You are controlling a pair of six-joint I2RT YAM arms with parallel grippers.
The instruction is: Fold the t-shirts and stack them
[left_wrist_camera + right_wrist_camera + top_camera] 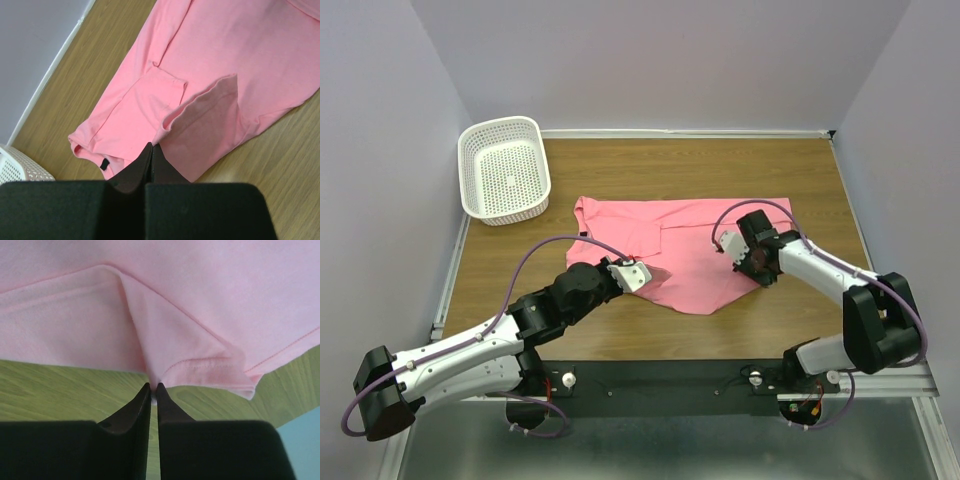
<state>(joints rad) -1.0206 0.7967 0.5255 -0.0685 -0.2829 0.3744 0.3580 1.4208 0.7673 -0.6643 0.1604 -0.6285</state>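
A salmon-pink t-shirt (670, 240) lies partly folded in the middle of the wooden table. My left gripper (632, 270) is shut on its near left edge; in the left wrist view (151, 146) the pinched fabric (200, 112) rises as a raised fold from the fingertips. The round neck with a small dark label (104, 164) lies to the left of the fingers. My right gripper (748, 258) is closing on the shirt's right hemmed edge; in the right wrist view (154, 386) the cloth (165, 330) bunches upward from the tips.
A white perforated plastic basket (505, 168) stands at the far left corner, its corner also in the left wrist view (17, 167). Walls border the table on the back and both sides. Bare wood (720, 165) lies behind the shirt.
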